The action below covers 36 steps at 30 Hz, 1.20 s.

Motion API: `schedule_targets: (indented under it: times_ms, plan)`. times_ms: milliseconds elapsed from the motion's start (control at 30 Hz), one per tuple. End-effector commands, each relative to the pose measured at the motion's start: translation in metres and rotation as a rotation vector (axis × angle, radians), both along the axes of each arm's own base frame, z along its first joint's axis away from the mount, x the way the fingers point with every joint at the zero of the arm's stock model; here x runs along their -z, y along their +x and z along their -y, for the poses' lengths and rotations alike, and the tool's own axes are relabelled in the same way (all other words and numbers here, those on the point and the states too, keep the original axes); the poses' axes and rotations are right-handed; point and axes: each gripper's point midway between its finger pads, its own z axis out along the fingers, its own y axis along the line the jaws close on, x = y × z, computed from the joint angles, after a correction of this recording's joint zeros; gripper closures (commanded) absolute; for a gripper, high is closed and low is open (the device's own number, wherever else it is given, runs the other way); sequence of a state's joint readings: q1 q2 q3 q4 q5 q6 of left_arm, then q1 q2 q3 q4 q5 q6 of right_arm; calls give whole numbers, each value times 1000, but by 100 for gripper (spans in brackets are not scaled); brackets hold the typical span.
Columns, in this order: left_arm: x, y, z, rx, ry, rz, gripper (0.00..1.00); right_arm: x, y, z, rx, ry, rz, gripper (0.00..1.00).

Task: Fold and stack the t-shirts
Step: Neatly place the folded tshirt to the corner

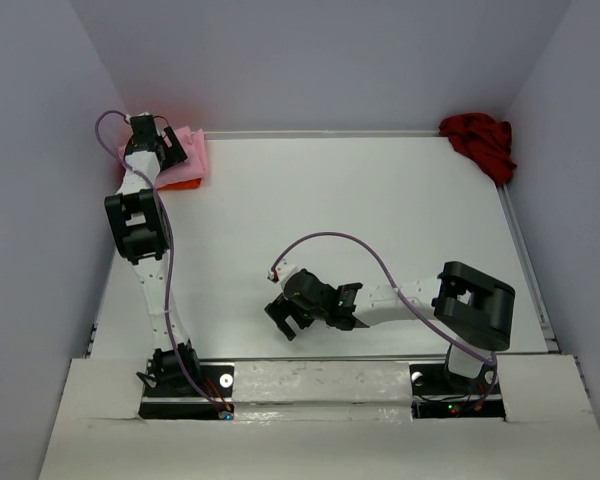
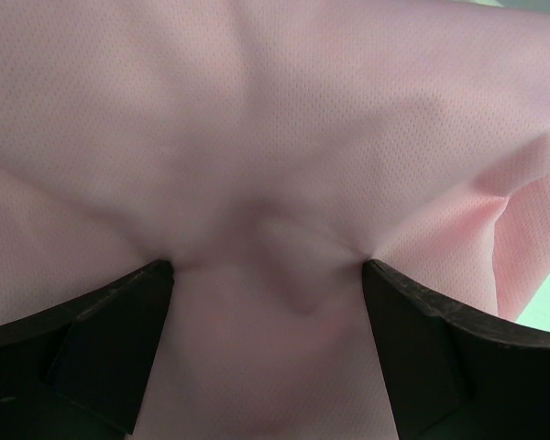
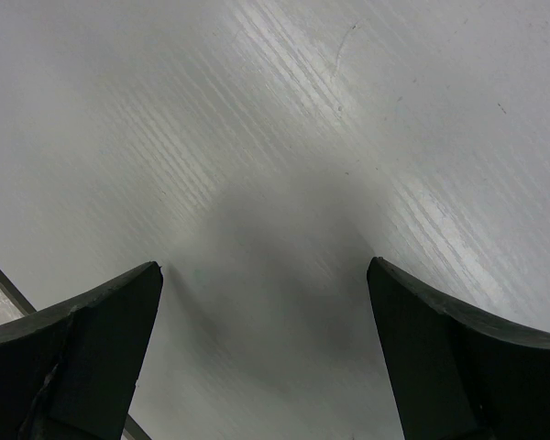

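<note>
Up close, pale grey walls (image 1: 310,60) box in the white bench (image 1: 360,220). In its far-left corner, the pink t-shirt (image 1: 193,150) lies on the orange t-shirt (image 1: 185,183), with the left gripper (image 1: 172,148) spread wide against it. The dark red t-shirt (image 1: 478,140) is bunched in the far-right corner. The right gripper (image 1: 285,318) gapes wide near the front edge.
</note>
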State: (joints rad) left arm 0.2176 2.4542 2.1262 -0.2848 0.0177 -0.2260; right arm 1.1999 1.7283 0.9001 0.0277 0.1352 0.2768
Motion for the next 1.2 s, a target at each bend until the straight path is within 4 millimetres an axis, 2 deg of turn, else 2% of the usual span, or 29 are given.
schedule_targets:
  times_ms: [0,33,100,133,200,233,300,400,467,500,533,567,600,633,667,700,733,767,800,833,867,933,967,1000,1033,1067,1100,1133,1167]
  plan:
    - [-38,-7,-3,-7,16,33,1,4,-4,-1,-1,-5,-2,1]
    - [-61,-5,-3,-8,23,71,1,4,-4,-1,0,-4,-3,1]
    - [-90,-3,-2,-8,30,117,1,4,-4,-1,3,-5,-4,1]
    - [-113,-4,-1,-11,34,153,1,4,-4,-1,4,-6,-3,1]
    - [-138,-6,3,-10,21,198,1,4,-3,-1,9,-6,-1,1]
    - [-160,-9,7,-10,14,237,1,4,-2,-1,14,-7,-1,1]
    - [-180,-11,17,-1,15,277,1,4,-1,-1,20,-10,2,1]
    - [-230,-22,38,30,37,368,1,3,2,2,41,-12,13,0]
    - [-246,-29,48,47,41,392,1,1,7,5,71,-13,34,0]
    - [-240,-34,57,66,32,387,1,-1,8,7,82,-11,42,0]
    - [-262,-45,71,92,30,430,1,-4,12,9,104,-8,56,0]
    - [-241,-51,81,111,17,411,1,-6,14,10,117,-1,66,0]
    - [-242,-58,92,132,4,423,1,-7,15,11,126,9,71,0]
    - [-258,-73,100,141,0,466,1,-15,24,15,154,30,76,0]
    - [-253,-79,116,165,-13,475,1,-19,28,17,182,51,69,0]
    - [-230,-87,128,179,-35,459,1,-22,32,21,205,66,70,0]
    - [-236,-99,147,209,-41,477,1,-39,44,25,251,110,80,0]
    - [-223,-104,163,217,-29,465,1,-48,50,30,280,132,92,0]
    - [-221,-110,172,220,-4,458,1,-57,57,35,305,155,104,0]
    - [-222,-117,186,246,1,459,1,-69,73,43,360,185,114,0]
    - [-204,-126,210,288,-5,425,1,-88,83,47,392,233,130,0]
    - [-191,-138,225,287,-34,404,1,-106,100,55,432,278,134,0]
    - [-178,-149,233,308,-60,391,1,-122,121,63,498,315,151,0]
    - [-181,-159,245,331,-86,414,1,-123,129,69,519,304,151,0]
    - [-175,-165,253,333,-121,422,1,-129,141,76,571,290,176,0]
    - [-157,-173,258,341,-132,425,1,-141,159,76,612,294,208,0]
    - [-153,-178,262,347,-139,426,1,-149,164,80,636,277,232,0]
    - [-148,-185,273,363,-142,424,1,-141,176,87,664,221,254,0]
    - [-135,-189,273,350,-118,406,1,-152,190,89,694,235,268,0]
